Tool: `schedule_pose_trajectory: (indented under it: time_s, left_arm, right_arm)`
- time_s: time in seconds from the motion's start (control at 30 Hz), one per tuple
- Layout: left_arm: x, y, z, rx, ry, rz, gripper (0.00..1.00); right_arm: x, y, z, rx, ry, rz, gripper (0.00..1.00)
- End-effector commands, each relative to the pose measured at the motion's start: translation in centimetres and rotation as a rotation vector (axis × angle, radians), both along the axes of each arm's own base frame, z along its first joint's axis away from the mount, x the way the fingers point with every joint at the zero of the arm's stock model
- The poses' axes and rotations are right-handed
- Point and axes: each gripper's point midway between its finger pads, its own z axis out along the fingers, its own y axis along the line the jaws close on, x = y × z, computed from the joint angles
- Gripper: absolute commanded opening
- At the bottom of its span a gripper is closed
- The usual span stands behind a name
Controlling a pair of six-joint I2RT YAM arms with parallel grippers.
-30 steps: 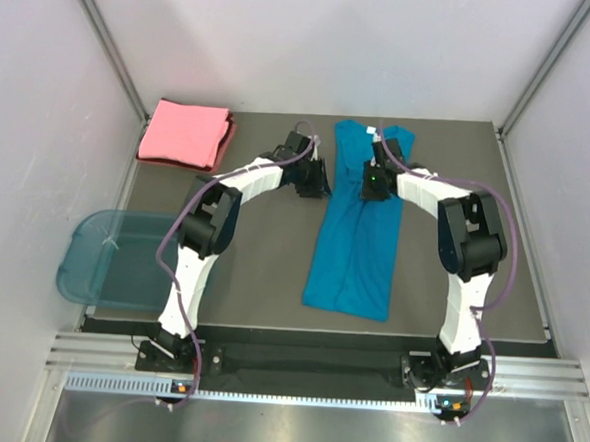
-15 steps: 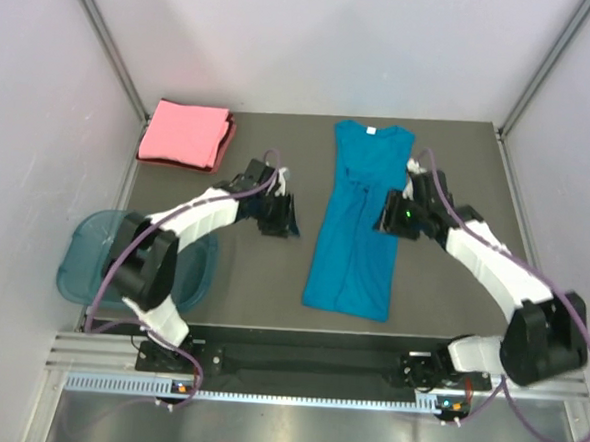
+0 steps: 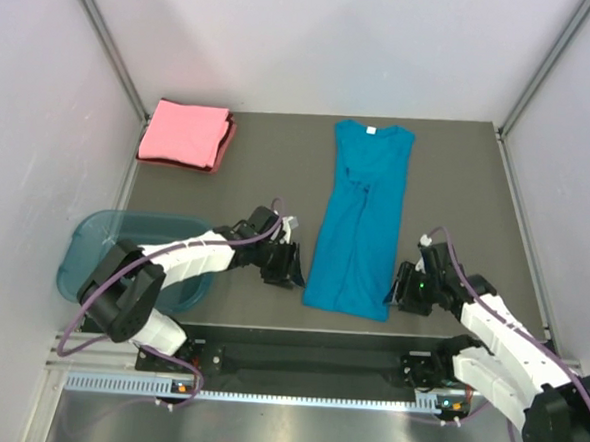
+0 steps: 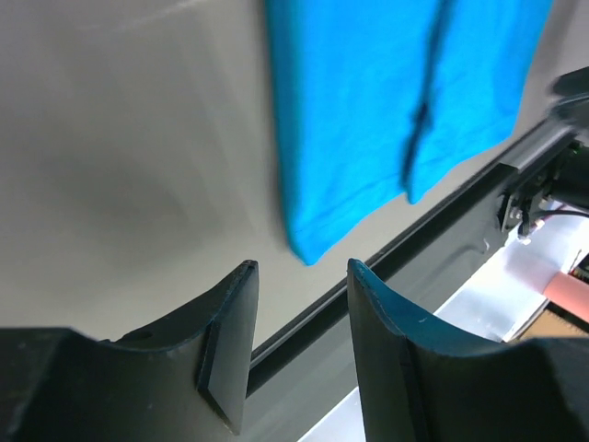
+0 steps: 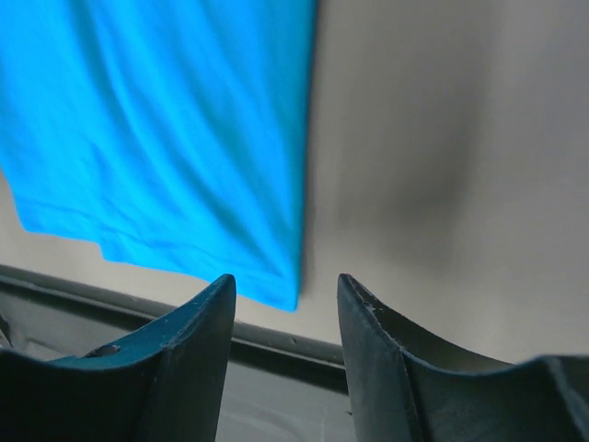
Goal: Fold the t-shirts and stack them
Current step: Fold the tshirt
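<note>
The teal shirt (image 3: 360, 220) lies flat on the worktop (image 3: 477, 192), folded lengthwise into a narrow strip. Its collar and white label (image 3: 373, 132) are at the far end, and its hem is at the near end, close to the worktop's near edge.

The left arm (image 3: 198, 250) lies low on the shirt's left. The left jaws stand apart and hold nothing, just beside the hem's left corner, which shows ahead of the gap between them in the wrist view. The right arm (image 3: 489, 318) lies low on the shirt's right. The right jaws are likewise apart and empty, just beside the hem's right corner.

The pink shirt (image 3: 185, 132) sits folded in a neat rectangle, well apart from the teal shirt, to its far left. A blue tub (image 3: 102, 259) rests to the teal shirt's near left, beyond the left arm.
</note>
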Motion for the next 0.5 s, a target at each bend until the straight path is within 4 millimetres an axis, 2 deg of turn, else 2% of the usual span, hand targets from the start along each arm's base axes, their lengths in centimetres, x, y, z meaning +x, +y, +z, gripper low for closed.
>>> schedule_pose_trajectory:
  time_s: [0.0,0.17,0.47]
  left_arm:
    - [0.3,-2.1,0.3,-0.054,-0.034,-0.005,0.49]
    - [-1.1,-3.0,-0.8,-0.048,-0.012,-0.025,0.48]
    - [-1.7,-2.7,-2.5,-0.017,0.022,-0.027,0.47]
  right_arm:
    - [-1.8,0.8,-0.8,0.057,0.042,-0.014,0.48]
    - [-2.1,1.2,-1.7,0.078,0.028,-0.006,0.48]
    - [-2.9,1.8,-3.3,0.05,0.067,0.013,0.45]
